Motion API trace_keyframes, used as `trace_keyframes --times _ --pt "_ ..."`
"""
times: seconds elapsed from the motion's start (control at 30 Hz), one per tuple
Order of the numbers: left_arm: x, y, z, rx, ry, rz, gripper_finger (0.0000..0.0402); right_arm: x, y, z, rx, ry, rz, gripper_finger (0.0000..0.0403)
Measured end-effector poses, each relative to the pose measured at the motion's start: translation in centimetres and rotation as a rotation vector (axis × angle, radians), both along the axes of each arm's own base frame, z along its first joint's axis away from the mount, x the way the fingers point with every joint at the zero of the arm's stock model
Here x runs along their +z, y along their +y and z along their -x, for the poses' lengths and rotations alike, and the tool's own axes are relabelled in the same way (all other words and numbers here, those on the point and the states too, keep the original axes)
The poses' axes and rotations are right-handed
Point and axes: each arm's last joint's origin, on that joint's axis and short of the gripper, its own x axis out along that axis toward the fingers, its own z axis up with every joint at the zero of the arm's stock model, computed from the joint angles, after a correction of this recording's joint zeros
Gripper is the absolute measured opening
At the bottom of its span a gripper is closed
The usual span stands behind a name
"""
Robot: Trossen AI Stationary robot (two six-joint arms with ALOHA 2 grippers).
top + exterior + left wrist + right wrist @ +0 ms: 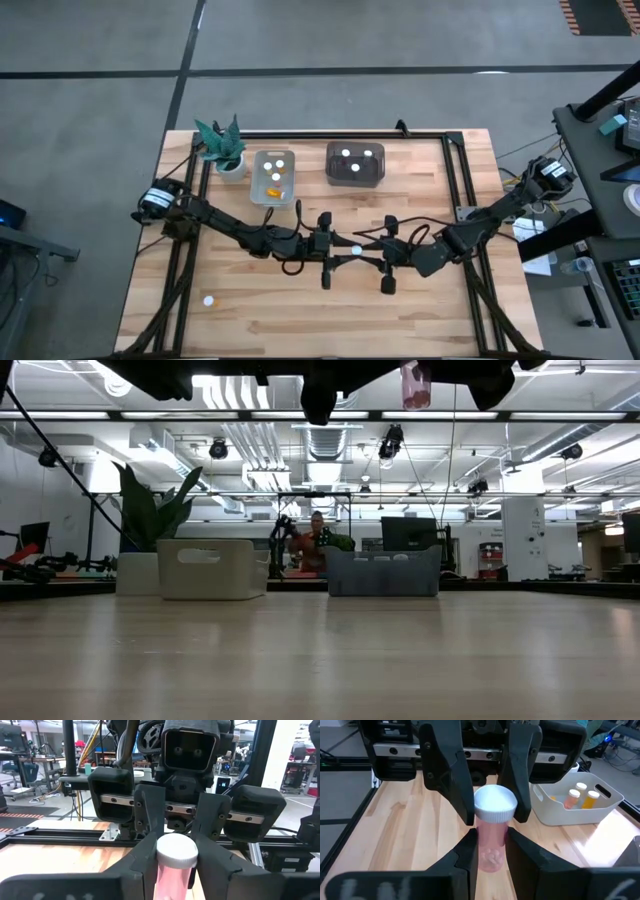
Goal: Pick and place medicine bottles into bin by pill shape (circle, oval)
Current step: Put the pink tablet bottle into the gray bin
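left gripper [340, 250] + right gripper [372, 251] both clamped on one medicine bottle [492, 837] | mid-table, lifted | pill shape unreadable

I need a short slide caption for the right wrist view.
Both claws, right and left, grip one bottle above the table, white bin behind.

From the high view you look straight down on the whole table [300, 310], both arms meeting at its middle. The low view puts you at tabletop level, facing across to the white bin [212, 568] and grey bin [384, 571], with the room behind. Each wrist view looks close past its own fingers at the opposite gripper, sharing one capped bottle [176, 857].
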Motion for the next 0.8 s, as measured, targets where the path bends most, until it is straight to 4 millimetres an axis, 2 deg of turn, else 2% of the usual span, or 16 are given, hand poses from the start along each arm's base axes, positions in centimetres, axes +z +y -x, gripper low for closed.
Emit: trace_keyframes --times 0.1,0.33,0.43,0.57,0.8 --pt "0.0 0.0 0.0 0.0 -0.001 0.0 0.0095 0.0 0.0 0.0 0.0 -0.003 -0.001 0.0093" --pt "0.0 0.0 0.0 -0.004 0.003 -0.002 0.0095 0.2 0.0 -0.1 -0.004 -0.019 -0.015 0.0178" --pt "0.0 0.0 0.1 -0.004 0.004 -0.003 0.0095 0.4 0.0 0.0 -0.006 -0.024 -0.024 0.0202" --pt "0.2 0.0 0.2 -0.004 -0.003 -0.001 0.0095 0.9 -0.2 0.4 -0.005 -0.032 -0.027 0.0216" --pt "1.0 0.5 0.6 0.013 0.019 -0.01 0.0095 2.4 -1.1 1.8 -0.005 -0.043 -0.033 0.0215"
